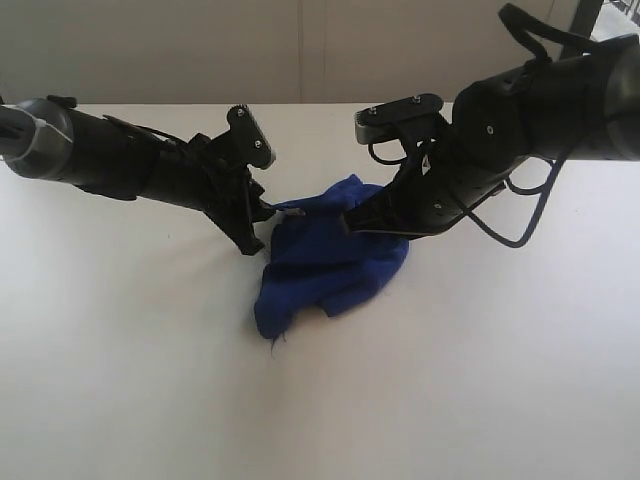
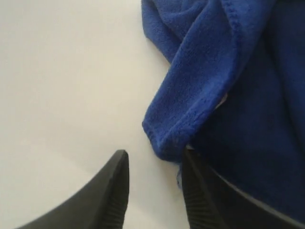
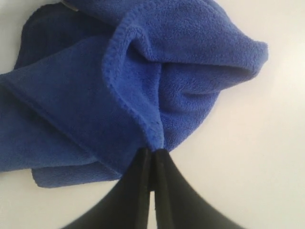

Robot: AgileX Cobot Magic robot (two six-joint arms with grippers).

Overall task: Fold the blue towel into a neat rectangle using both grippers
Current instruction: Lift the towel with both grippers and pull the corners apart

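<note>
Blue towel crumpled, unfolded; we see right gripper pinching its hem, left gripper spread beside it.

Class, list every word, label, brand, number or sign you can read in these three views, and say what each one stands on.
No text can be read in any view.
The blue towel shows no print.
A small pale tab at the towel's edge is too small and blurred to tell whether it bears words.
The left claw, the right claw and the white table show no markings.
</note>
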